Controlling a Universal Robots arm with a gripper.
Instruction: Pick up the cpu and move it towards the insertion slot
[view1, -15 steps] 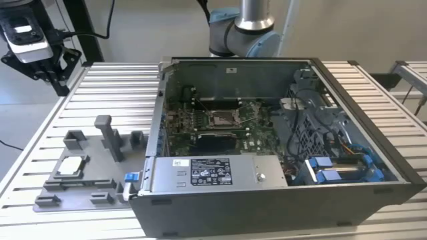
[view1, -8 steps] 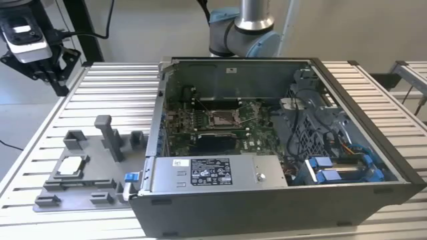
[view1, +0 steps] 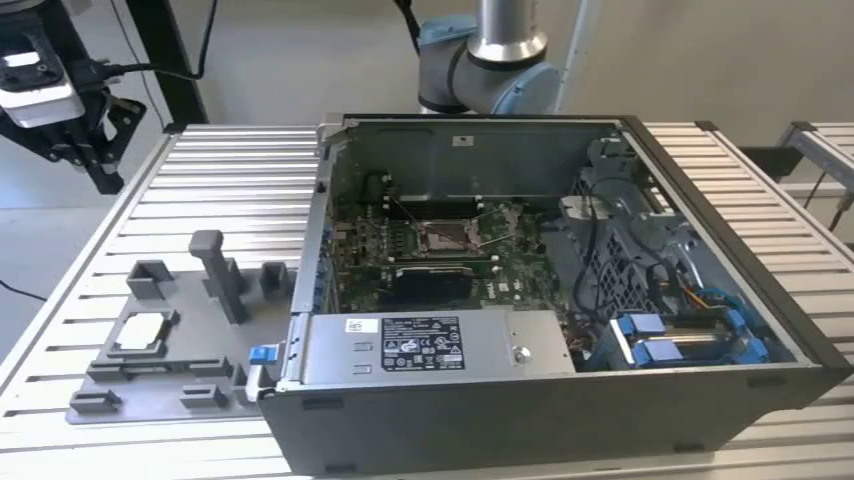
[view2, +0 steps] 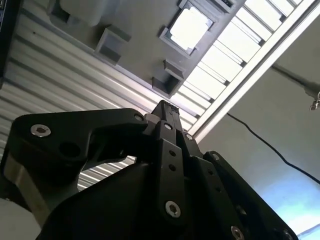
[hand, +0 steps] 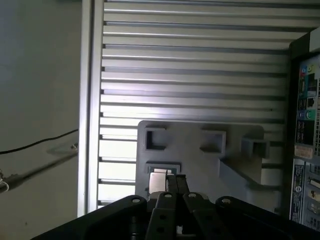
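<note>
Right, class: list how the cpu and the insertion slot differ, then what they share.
Place: the cpu lies in the grey fixture tray; the insertion slot sits on the green board inside the computer case. Colour: the cpu's top is pale silvery-white; the slot's centre is brownish, framed in metal. Both are square and lie flat.

Case (view1: 561, 415) top open over insertion slot (view1: 447, 236); tall fixture post (view1: 218, 275) stands nr cpu (view1: 142, 333).
</note>
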